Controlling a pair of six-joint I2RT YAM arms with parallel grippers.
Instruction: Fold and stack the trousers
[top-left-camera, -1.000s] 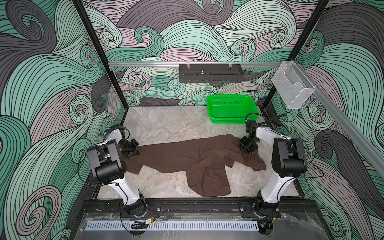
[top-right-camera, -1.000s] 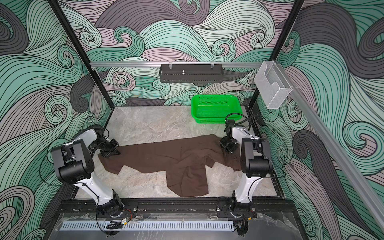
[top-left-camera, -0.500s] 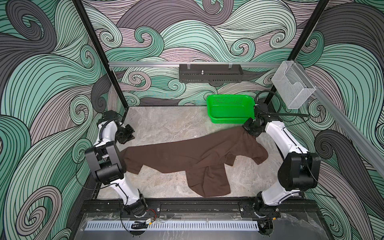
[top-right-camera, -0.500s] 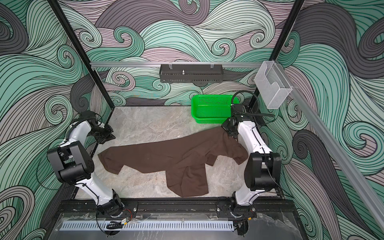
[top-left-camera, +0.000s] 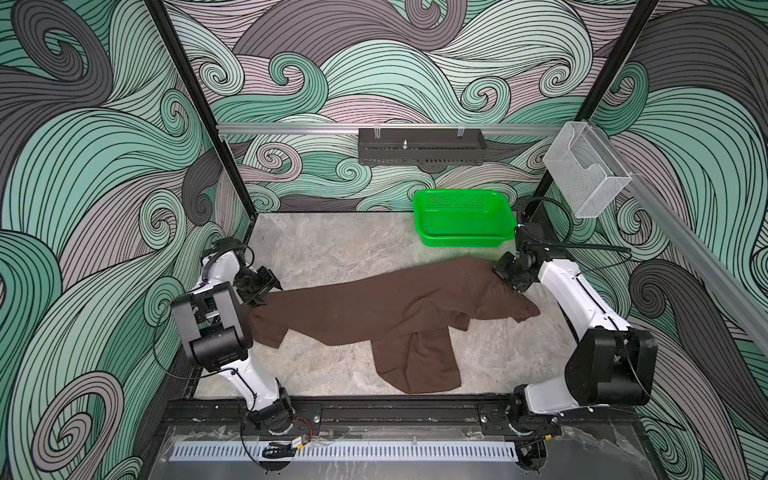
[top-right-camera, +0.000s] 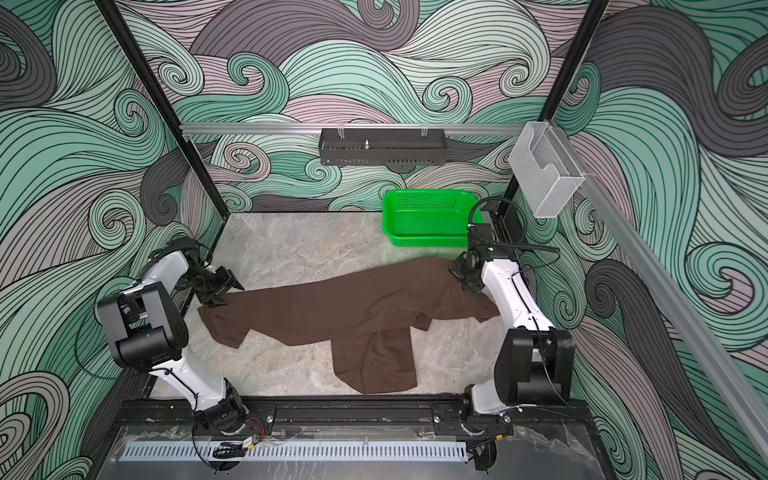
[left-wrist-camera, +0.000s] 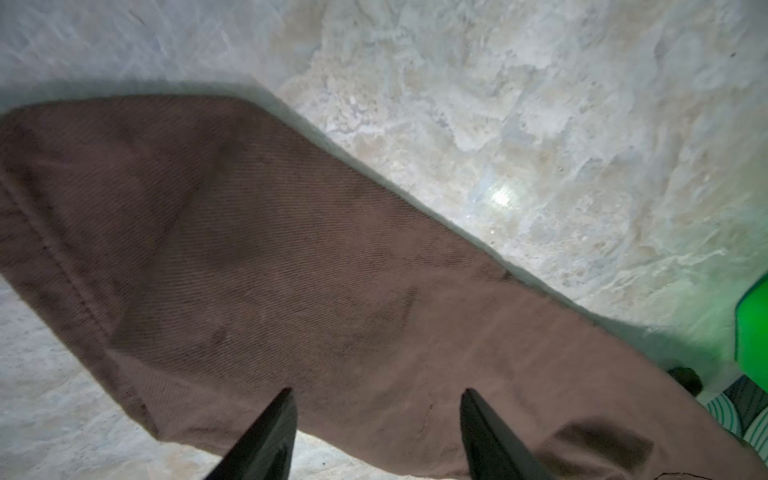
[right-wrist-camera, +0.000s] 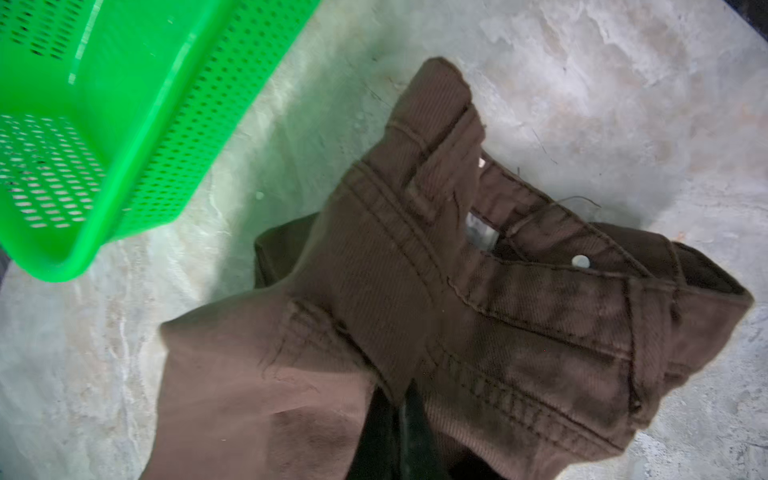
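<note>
Our closed right gripper (top-left-camera: 508, 277) is pinching the dark brown soft-fabric trousers (top-left-camera: 374, 309) by the far right corner of the grey marble table (top-left-camera: 332, 249). Our left gripper (top-left-camera: 268, 291) is gaping empty over the left-edge hem (left-wrist-camera: 62, 257); we should be clamping it squarely.

trousers (top-left-camera: 374, 307) midway, basket (top-left-camera: 461, 239) back right, back-left free

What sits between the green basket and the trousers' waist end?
Nothing: only a narrow strip of bare marble table separates the green basket from the trousers, clearest in the right wrist view.
</note>
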